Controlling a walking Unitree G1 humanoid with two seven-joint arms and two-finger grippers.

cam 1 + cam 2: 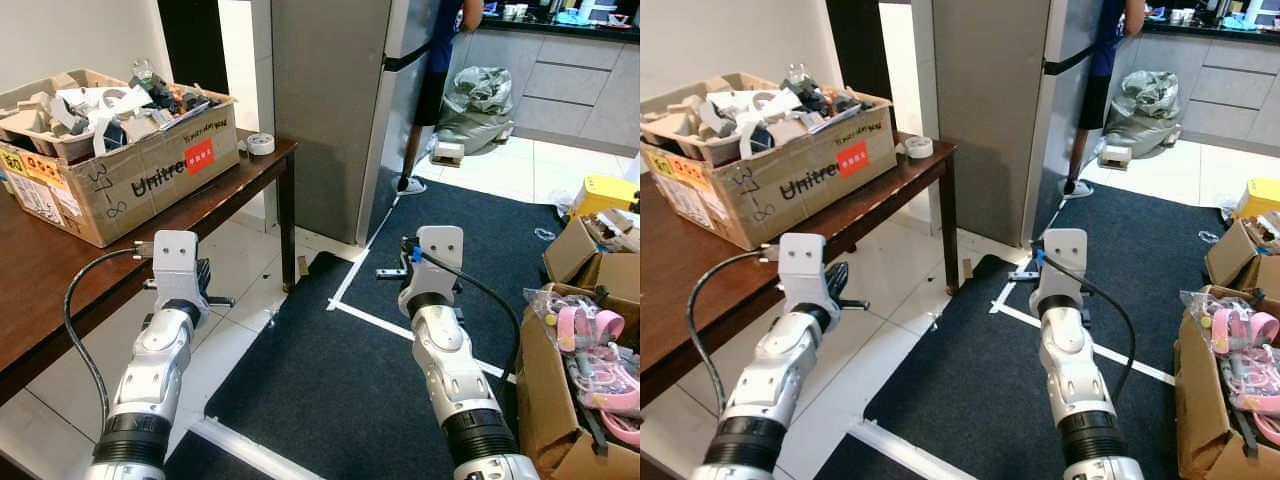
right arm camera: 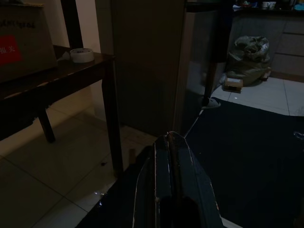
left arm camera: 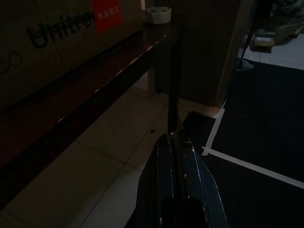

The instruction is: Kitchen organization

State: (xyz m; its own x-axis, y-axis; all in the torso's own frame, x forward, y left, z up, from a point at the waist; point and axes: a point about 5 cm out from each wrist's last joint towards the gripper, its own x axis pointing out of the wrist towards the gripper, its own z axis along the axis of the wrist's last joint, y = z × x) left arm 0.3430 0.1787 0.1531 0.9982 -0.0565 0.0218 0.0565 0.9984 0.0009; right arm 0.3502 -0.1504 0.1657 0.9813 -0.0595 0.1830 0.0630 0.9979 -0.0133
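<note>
The dark wooden table (image 1: 250, 175) stood on the robot's left, its long front edge running diagonally away to a corner leg beside the tall grey refrigerator (image 1: 330, 110). Between that edge and the dark blue rug (image 1: 420, 330) lay a strip of pale floor tile (image 1: 235, 300), and white tape lines (image 1: 375, 320) marked the rug's near border. The rug stretched ahead toward the kitchen cabinets (image 1: 570, 80), leaving an open lane between the refrigerator on one side and the cartons on the other.

A person (image 1: 440, 60) in a blue top and dark shorts stood at the far end by the refrigerator's corner, with a stuffed grey bag (image 1: 478, 105) on the tiles just beyond. On the right, an open cardboard box (image 1: 580, 400) holding pink items (image 1: 590, 345) sat at the rug's edge, with another carton (image 1: 590, 245) and a yellow object (image 1: 605, 195) behind it.

The large cardboard box (image 1: 120, 170) on the table bore a red label and black lettering on its side; its flaps were open and it was heaped with crumpled paper, packaging and small odds. A roll of white tape (image 1: 260, 143) lay near the table's far corner, just beside the box.

Both arms were held out low in front. The left gripper (image 3: 173, 142) hung over the tile just off the table's edge, fingers pressed together and holding nothing. The right gripper (image 2: 170, 140) hung over the rug, its 2 fingers likewise pressed together and empty.
</note>
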